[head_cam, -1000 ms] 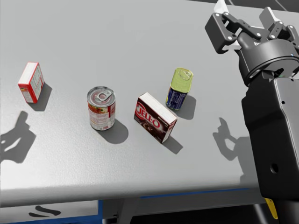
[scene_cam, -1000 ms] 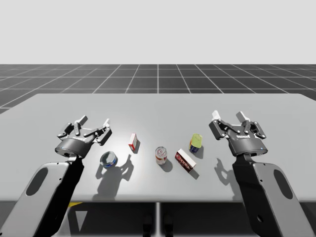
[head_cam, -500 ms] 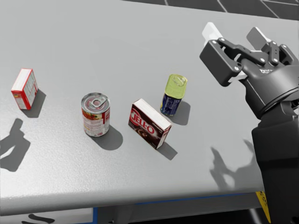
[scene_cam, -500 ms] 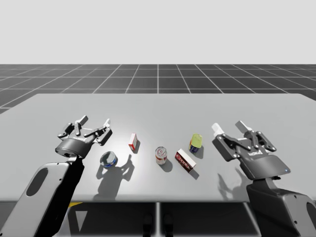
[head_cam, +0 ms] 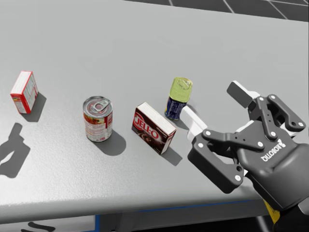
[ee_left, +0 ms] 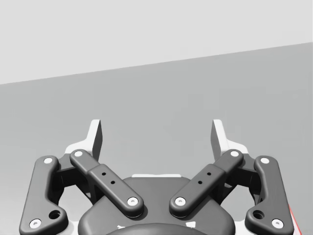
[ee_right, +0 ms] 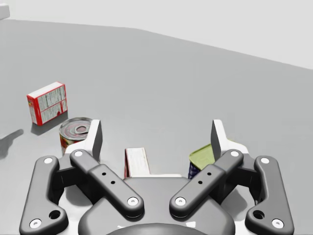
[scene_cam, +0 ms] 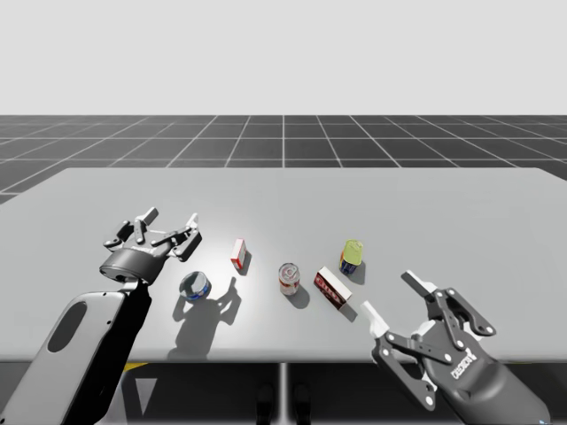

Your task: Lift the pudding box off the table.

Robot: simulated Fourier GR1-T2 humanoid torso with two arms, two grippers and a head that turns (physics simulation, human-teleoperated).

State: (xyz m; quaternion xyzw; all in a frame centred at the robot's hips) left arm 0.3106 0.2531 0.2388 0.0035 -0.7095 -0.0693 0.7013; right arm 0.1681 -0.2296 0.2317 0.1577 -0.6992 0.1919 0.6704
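Fingers released and wide! Pudding box sits on the bench, yellow-topped can at its 1 o'clock; my right gripper has swung in at 4 o'clock, now lined up for the grasp.

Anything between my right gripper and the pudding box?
No: the high view shows bare table between the right gripper and the pudding box; the yellow-lidded can stands farther back.

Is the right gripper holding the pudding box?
No, the right gripper is open and empty, and the pudding box stands on the table apart from it.
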